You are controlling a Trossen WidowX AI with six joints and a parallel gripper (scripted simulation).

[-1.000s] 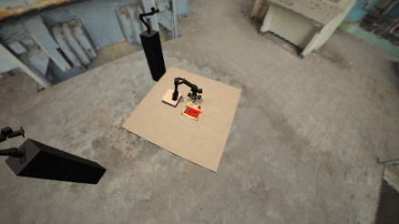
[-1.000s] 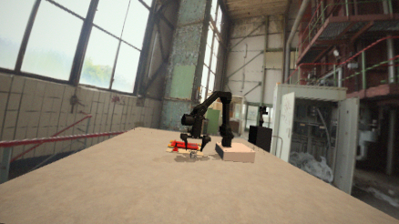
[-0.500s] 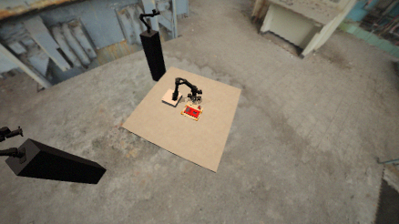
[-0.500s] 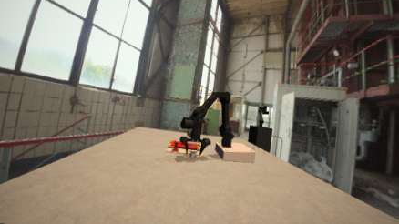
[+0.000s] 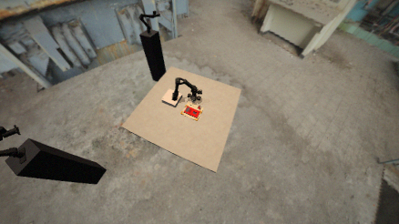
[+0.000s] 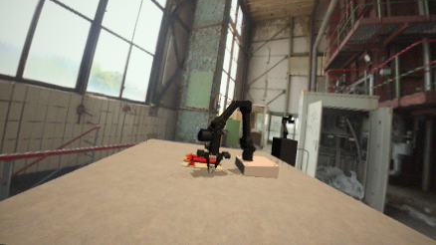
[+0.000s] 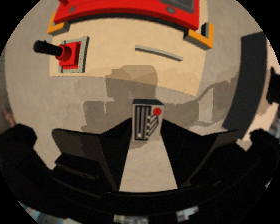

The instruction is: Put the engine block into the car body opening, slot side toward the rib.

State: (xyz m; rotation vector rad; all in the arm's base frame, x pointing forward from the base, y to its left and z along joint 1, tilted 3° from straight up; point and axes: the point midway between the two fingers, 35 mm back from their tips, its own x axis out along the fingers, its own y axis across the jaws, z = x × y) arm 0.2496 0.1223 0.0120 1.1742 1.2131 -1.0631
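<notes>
The engine block (image 7: 150,107) is a small grey block with dark slots and a red round mark on its top, low over the tan table top. My gripper (image 7: 145,121) (image 6: 211,169) (image 5: 195,98) points down with its black fingers against both sides of the block, shut on it. The red car body (image 7: 116,9) (image 5: 197,115) lies beyond the block, at the top of the wrist view, partly cut off there. A dark grey part shows at its right. Its opening and the rib cannot be made out clearly. The block is too small to make out in the top and exterior views.
The car body sits between orange corner pieces (image 7: 202,40) on a cream board (image 7: 116,55). On the board are a red piece with a black knob (image 7: 47,47) and a thin grey strip (image 7: 158,53). The arm's pale base block (image 5: 168,97) (image 6: 261,168) stands beside the work area.
</notes>
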